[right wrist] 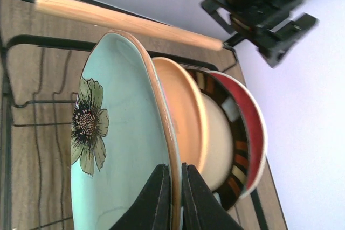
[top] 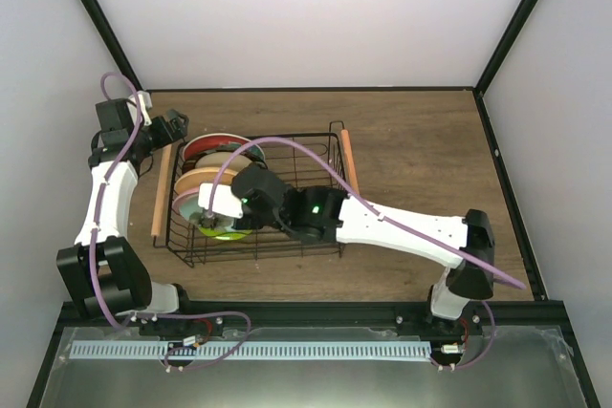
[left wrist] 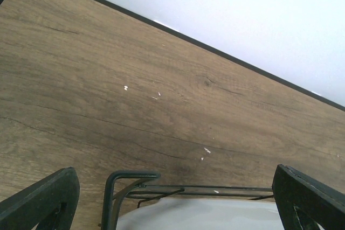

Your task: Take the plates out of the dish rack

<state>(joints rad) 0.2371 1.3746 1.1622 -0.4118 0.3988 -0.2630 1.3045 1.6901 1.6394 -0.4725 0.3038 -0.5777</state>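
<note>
The black wire dish rack (top: 316, 145) holds several plates standing on edge in its left half. In the right wrist view my right gripper (right wrist: 175, 189) is shut on the rim of the mint plate with the dark flower (right wrist: 116, 149), one finger on each face. Behind it stand the orange plate (right wrist: 186, 109), the beige plate with brown rim (right wrist: 229, 144) and the red plate (right wrist: 256, 127). From above, the right gripper (top: 207, 213) is above the rack, with the lime green plate (top: 228, 231) beside it. My left gripper (top: 178, 129) is open and empty at the rack's far left corner (left wrist: 129, 179), above a pale plate back (left wrist: 215, 215).
Wooden rod handles run along the rack's left side (top: 158, 203) and right side (top: 347, 160). Bare wooden table (top: 421, 140) lies right of and behind the rack. Black frame posts and white walls bound the table.
</note>
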